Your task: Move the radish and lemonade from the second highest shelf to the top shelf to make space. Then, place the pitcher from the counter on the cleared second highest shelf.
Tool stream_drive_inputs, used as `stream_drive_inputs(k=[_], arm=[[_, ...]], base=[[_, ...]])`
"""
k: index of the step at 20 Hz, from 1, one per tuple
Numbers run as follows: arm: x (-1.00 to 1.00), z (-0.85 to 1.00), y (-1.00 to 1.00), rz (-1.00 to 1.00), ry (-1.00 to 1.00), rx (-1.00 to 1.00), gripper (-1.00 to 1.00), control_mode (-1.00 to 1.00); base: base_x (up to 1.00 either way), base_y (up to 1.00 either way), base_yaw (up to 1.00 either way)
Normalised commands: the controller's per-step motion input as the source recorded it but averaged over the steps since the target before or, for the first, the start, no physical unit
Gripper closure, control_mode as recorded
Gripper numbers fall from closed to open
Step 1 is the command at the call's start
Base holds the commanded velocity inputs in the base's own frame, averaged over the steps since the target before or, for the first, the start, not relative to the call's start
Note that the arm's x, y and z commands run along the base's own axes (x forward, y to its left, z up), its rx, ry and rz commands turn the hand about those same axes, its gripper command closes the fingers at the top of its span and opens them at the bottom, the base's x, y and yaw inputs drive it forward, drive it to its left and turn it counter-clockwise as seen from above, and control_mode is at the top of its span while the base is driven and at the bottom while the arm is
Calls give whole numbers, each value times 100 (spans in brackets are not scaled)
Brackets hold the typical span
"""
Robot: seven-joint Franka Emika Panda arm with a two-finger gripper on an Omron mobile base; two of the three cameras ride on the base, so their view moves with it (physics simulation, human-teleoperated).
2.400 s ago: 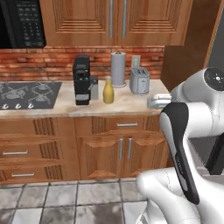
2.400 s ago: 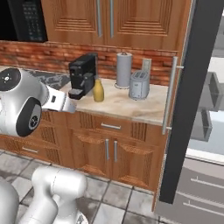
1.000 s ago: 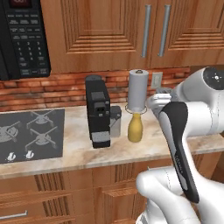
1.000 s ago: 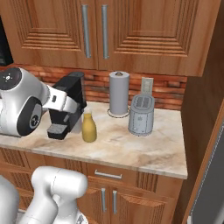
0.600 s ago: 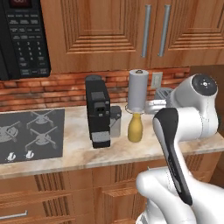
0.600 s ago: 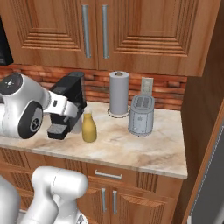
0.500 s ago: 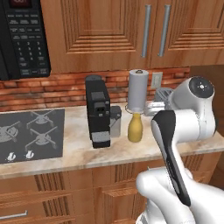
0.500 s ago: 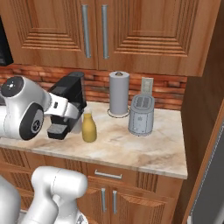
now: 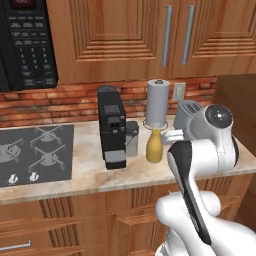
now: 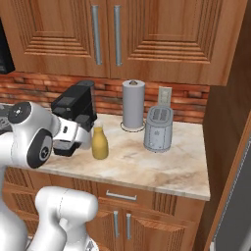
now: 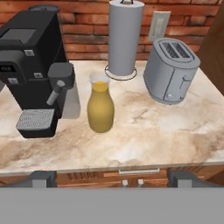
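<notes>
we see the orange-yellow bottle-shaped pitcher (image 11: 100, 107) upright on the beige marbled stone counter (image 11: 144, 135), between a black coffee machine (image 11: 33, 65) and a grey toaster (image 11: 169, 70). our two-finger gripper (image 11: 112, 178), jaws wide apart, holds nothing.

Rendered pics, evenly bright, soft diffuse light w/ no visible source. Shadows faint: small soft patch on the counter (image 11: 144, 131) under the pitcher (image 11: 100, 107), spreading toward 5 o'clock in hand view; darker patch beneath the coffee machine (image 11: 33, 65). No hard glare; mild sheen on the toaster (image 11: 170, 70) top and the paper towel roll (image 11: 124, 37). Sharp throughout, no motion blur. Hand view wide-angle, verticals lean outward toward 10 and 2 o'clock. Base views slightly coarse, low-res textures.
</notes>
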Motion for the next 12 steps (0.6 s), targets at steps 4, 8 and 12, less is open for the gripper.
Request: stream_drive_inputs(k=[4,8,12], arm=[[3,-26,0,1,0,-2,-100,-100],[10,-5,0,2,0,0,-100,-100],[20,0,0,2,0,0,-100,-100]], base=[[0,0,0],[0,0,0],[0,0,0]])
